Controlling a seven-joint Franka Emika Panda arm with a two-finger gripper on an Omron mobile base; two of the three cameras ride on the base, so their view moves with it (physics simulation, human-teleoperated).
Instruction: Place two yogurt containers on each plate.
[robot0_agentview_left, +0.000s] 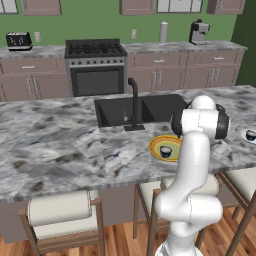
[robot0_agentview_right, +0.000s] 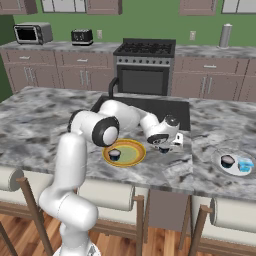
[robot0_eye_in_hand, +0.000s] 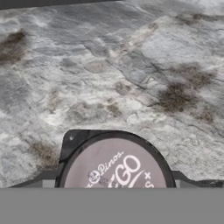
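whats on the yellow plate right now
One yogurt cup sits on the yellow plate, left of its centre. The rest of the plate is bare in the right base view; the arm covers its right edge in the left base view.

Partly legible print, "Pinos" and "GO", on the yogurt container's pale lid (robot0_eye_in_hand: 114, 168).

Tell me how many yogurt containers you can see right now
3. One yogurt container sits on the yellow plate, one on the white plate beside a small blue object, and one is at the gripper. A fourth may be hidden.
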